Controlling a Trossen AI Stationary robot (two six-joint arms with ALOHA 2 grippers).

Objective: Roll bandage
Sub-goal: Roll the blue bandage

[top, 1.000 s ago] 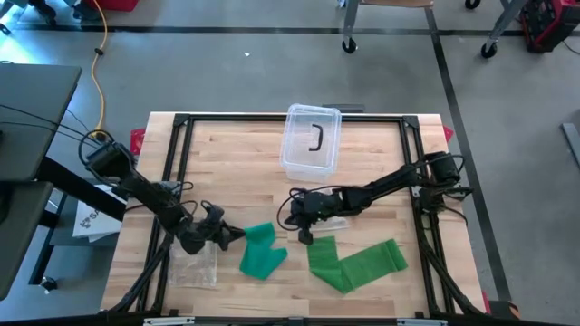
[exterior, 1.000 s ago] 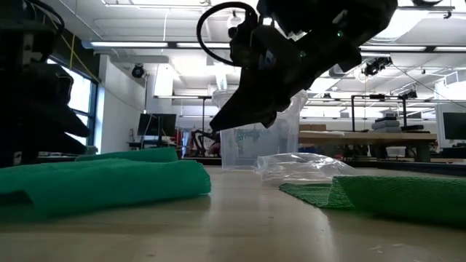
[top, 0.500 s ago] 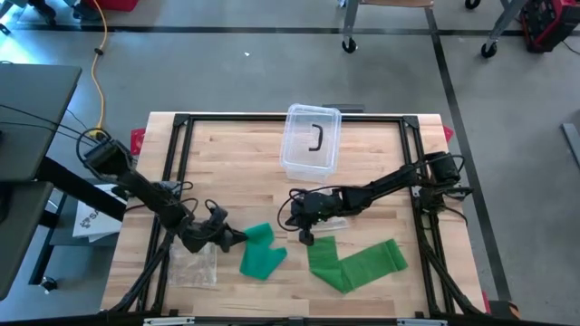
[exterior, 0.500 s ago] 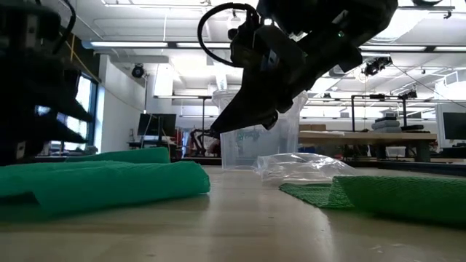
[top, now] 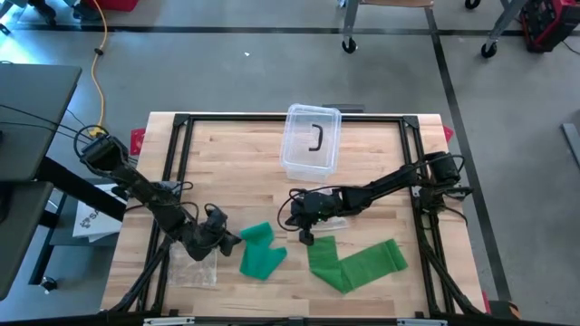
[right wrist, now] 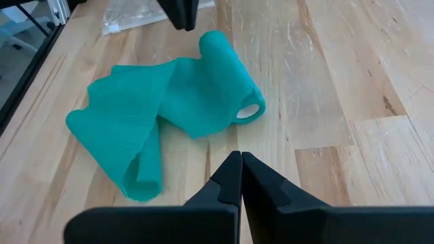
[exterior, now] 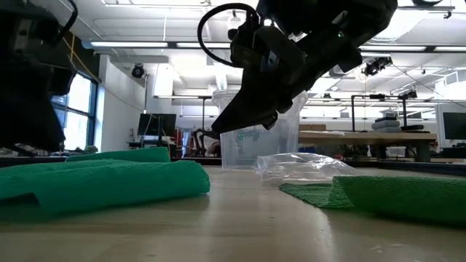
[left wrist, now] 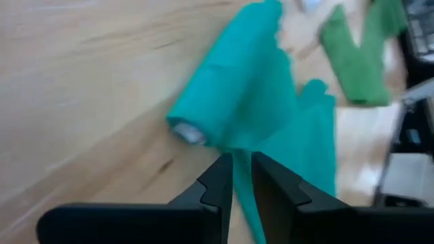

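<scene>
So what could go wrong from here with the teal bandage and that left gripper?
The left gripper looks pinched on a thin edge of the teal bandage; so small a bite could slip out. Most of the bandage lies loose and crumpled beside its rolled end, so pulling may unwind it rather than roll it. The shut right gripper hovers nearby, and the arms could crowd each other.

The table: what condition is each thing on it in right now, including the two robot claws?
Teal bandage: partly rolled, loose tail spread on the table.
Green bandage: unrolled, lying flat and folded.
Clear plastic box: open-topped, a dark item inside.
Plastic wrapper: crumpled, lying flat.
Left gripper: nearly shut, beside the teal roll's end.
Right gripper: shut, empty, between the two bandages.
</scene>
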